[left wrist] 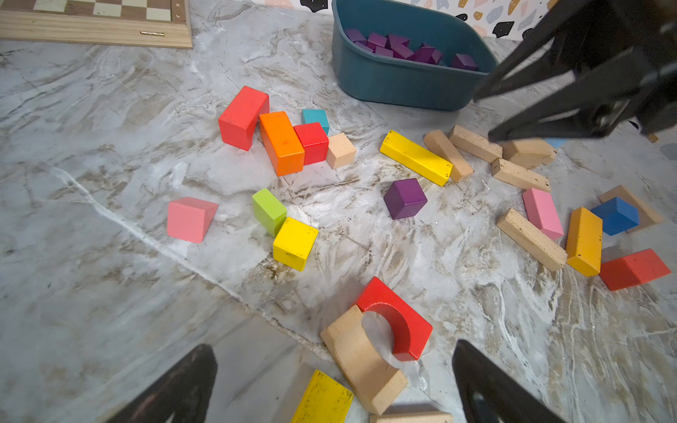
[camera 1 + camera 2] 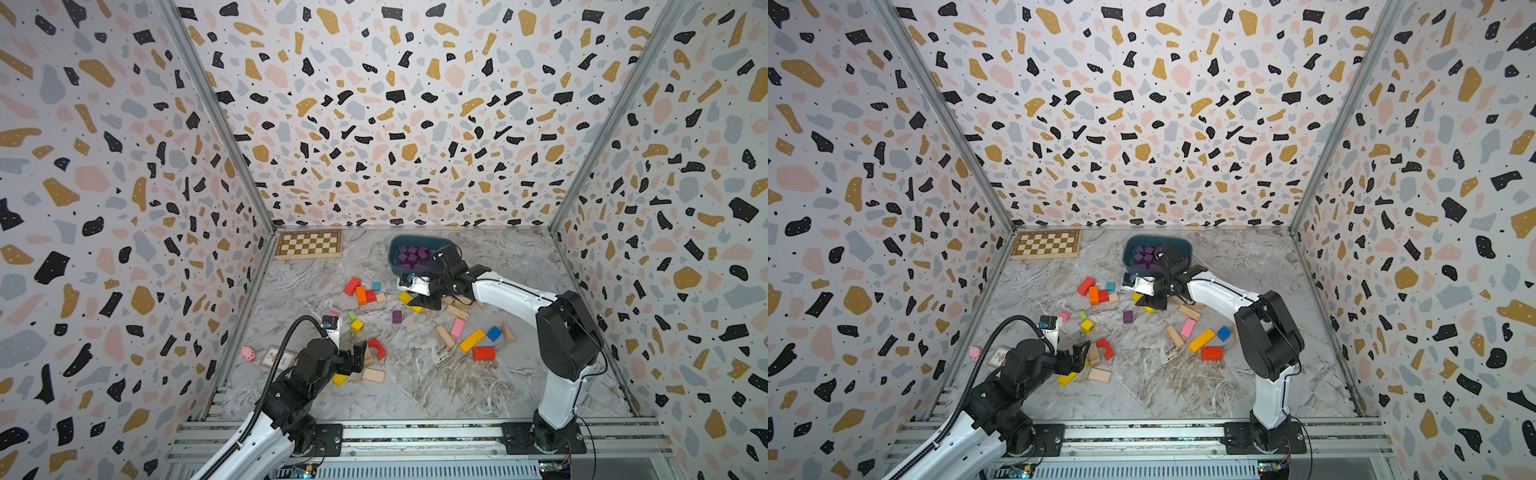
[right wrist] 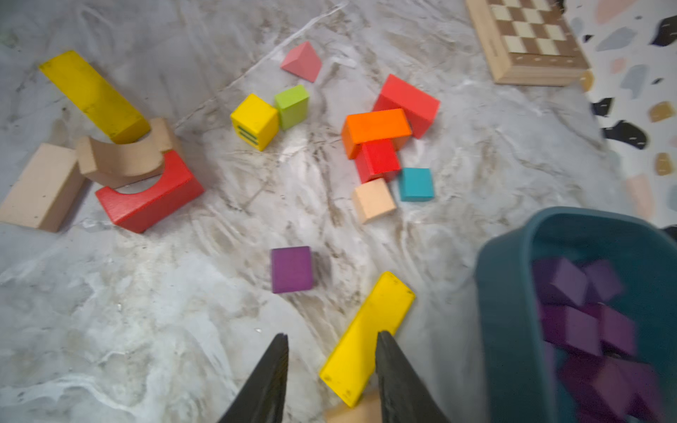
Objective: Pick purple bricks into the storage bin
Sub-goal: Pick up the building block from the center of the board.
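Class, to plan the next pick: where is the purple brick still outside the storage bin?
In both top views the purple brick lies mid-table, on the robot's side of the storage bin, between the yellow bar and the yellow cube.

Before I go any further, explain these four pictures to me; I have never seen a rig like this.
These are two robot arms fixed at the near edge of a marble-patterned table. Two pictures come from a camera pair high above; the other two come from a camera on each arm's wrist, looking past its hand. On the table lie coloured and plain wooden blocks, a chessboard at the back, and a teal storage bin holding a heap of purple bricks. One purple cube lies outside the bin. The left hand is wide open; the right hand, near the bin, is partly open. Neither holds anything.
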Robot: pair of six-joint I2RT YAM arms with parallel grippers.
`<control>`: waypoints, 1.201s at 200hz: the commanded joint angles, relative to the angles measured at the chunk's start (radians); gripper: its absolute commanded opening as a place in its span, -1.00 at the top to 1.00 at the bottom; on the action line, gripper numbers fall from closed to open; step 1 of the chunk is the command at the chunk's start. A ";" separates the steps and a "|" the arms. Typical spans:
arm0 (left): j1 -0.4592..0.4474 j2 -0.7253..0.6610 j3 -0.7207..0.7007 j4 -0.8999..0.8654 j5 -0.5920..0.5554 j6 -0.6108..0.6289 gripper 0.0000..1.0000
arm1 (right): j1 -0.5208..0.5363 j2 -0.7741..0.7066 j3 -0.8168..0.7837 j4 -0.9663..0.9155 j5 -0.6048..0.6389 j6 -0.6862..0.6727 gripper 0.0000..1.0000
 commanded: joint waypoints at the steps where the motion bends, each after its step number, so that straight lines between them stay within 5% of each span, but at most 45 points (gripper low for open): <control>1: -0.001 -0.010 -0.009 0.021 0.002 0.010 -0.98 | 0.024 -0.020 -0.036 0.046 -0.016 0.038 0.17; 240: -0.001 -0.022 -0.012 0.015 -0.005 0.006 -0.98 | 0.076 0.147 0.062 0.059 -0.014 0.018 0.05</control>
